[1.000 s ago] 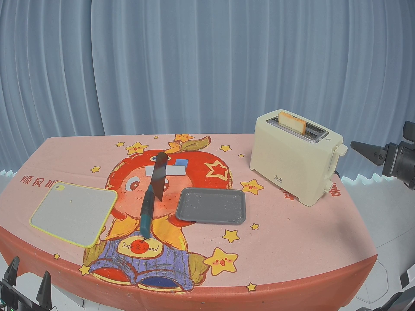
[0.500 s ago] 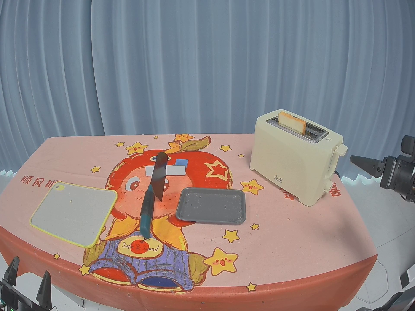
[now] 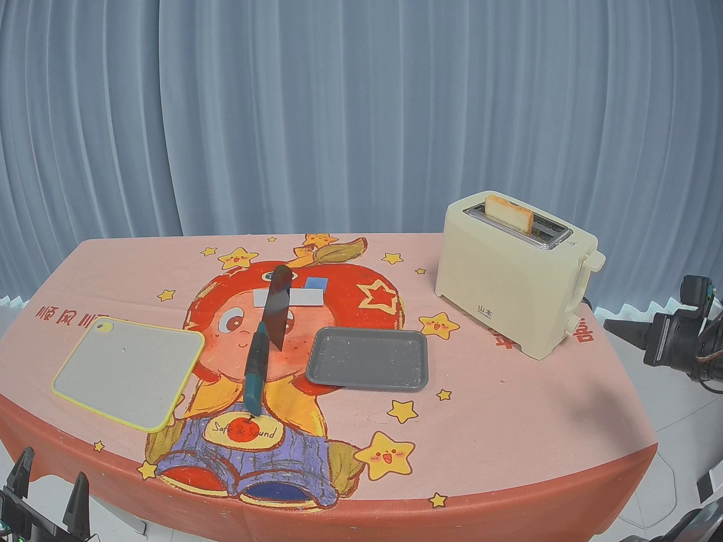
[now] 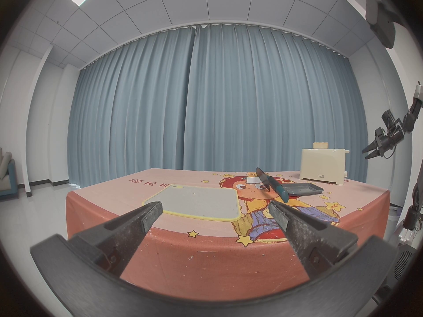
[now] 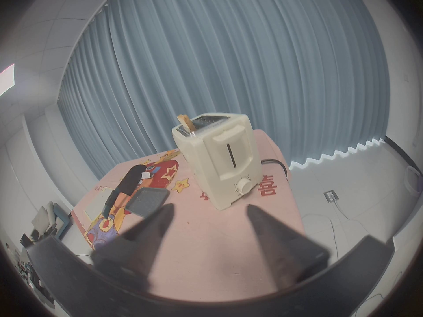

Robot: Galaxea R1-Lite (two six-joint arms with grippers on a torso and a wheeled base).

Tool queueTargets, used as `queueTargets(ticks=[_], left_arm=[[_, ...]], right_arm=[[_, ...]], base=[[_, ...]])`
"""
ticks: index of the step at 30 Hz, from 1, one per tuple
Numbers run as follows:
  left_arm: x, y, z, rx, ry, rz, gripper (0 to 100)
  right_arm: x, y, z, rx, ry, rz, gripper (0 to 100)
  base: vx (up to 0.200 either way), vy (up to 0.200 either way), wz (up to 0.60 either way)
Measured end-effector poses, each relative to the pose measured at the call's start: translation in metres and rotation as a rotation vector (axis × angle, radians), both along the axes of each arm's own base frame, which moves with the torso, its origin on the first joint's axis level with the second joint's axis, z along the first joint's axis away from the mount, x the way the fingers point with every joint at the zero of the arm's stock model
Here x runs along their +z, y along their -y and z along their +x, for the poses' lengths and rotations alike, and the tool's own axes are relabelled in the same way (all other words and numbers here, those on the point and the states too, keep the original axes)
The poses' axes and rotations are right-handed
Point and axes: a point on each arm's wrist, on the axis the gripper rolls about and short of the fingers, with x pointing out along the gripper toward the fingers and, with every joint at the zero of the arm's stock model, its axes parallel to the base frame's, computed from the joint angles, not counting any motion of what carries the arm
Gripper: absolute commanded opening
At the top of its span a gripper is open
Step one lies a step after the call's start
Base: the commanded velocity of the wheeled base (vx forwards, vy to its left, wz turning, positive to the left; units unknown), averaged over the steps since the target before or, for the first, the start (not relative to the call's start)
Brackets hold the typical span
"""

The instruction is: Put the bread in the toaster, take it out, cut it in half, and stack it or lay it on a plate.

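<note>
A cream toaster [image 3: 516, 272] stands at the table's right rear with a bread slice [image 3: 509, 214] sticking up from its near slot. My right gripper [image 3: 621, 330] hangs open beyond the table's right edge, level with the toaster's base and facing its lever side [image 5: 220, 155]; nothing is between its fingers [image 5: 210, 208]. A grey plate [image 3: 369, 357] lies mid-table. Left of it a teal-handled knife [image 3: 260, 348] rests with its dark blade raised. A yellow-rimmed cutting board [image 3: 128, 370] lies front left. My left gripper [image 3: 54, 464] sits open and empty below the front left corner.
The toaster's black cord [image 5: 273, 164] trails off the table behind it. A small white and blue card [image 3: 297, 295] lies behind the knife. Blue curtains close the back. The cloth between plate and toaster is bare.
My right gripper has dropped lower. Nothing else has moved.
</note>
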Motion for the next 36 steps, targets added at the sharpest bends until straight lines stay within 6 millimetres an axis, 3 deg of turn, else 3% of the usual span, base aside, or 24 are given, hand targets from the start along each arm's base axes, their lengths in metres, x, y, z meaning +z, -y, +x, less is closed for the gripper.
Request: queueTargets(ticks=[19, 26, 36], left_arm=[[0.0, 0.0, 0.0, 0.0, 0.0, 0.0, 100], [0.0, 0.0, 0.0, 0.0, 0.0, 0.0, 100], [0.0, 0.0, 0.0, 0.0, 0.0, 0.0, 100]], right_arm=[[-0.045, -0.004, 0.035, -0.028, -0.213, -0.048, 0], [-0.056, -0.004, 0.055, -0.041, -0.18, -0.042, 0], [-0.071, -0.004, 0.062, -0.044, -0.224, -0.049, 0]], base=[[0.0, 0.0, 0.0], [0.0, 0.0, 0.0], [0.0, 0.0, 0.0]])
